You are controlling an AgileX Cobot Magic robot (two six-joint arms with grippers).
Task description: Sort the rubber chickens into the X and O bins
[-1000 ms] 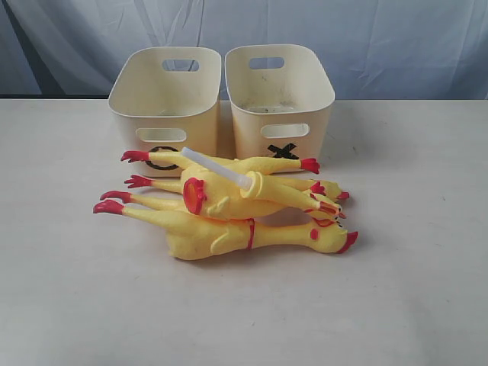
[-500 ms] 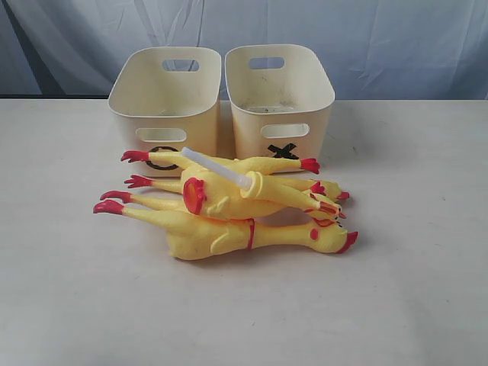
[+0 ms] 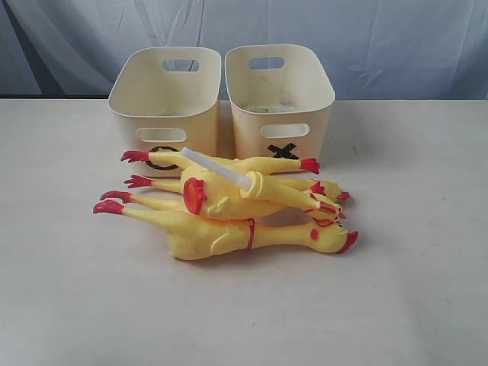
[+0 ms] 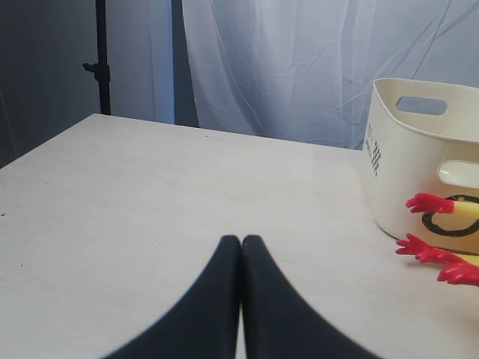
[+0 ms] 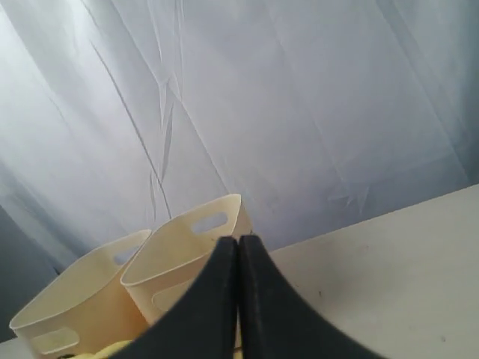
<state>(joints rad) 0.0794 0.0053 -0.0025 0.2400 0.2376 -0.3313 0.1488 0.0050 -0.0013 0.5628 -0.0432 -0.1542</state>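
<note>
While nothing has shifted, rubber chickens [image 3: 221, 210] piled before bins [image 3: 194, 126], both jaws closed tight, empty.

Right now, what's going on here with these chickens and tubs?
Nothing is being handled yet. Three rubber chickens lie piled on the table in front of the O bin and the X bin, none of them in a bin. The left hand and the right hand are both shut and empty, neither touching the pile.
</note>
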